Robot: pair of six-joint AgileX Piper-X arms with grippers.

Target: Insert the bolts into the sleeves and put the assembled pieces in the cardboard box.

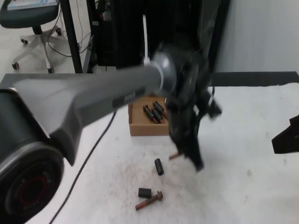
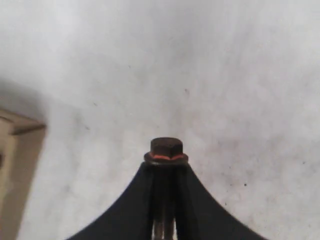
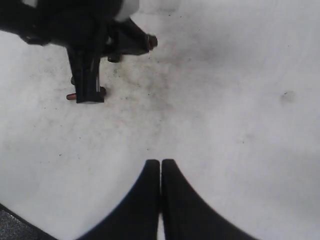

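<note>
Rusty steel bolt: held above the bench, just off the cardboard box.
Left gripper: closed narrow on that bolt's shank, with the flanged head standing out past the fingertips.
Right gripper: fingers pressed together with nothing between them, well apart over bare bench.
Handling: the bolt is judged stiff and dense. Its smooth shank could swivel, so a hold just under the flange suits and leaves the tip free.
Sleeves: short and dark, likely to roll, and best pinched across the sides.
Count, bolts: two, one held and one loose bolt.
Count, sleeves: two, a near sleeve and a far sleeve.
Count, assembled pieces: about three in the box.
</note>
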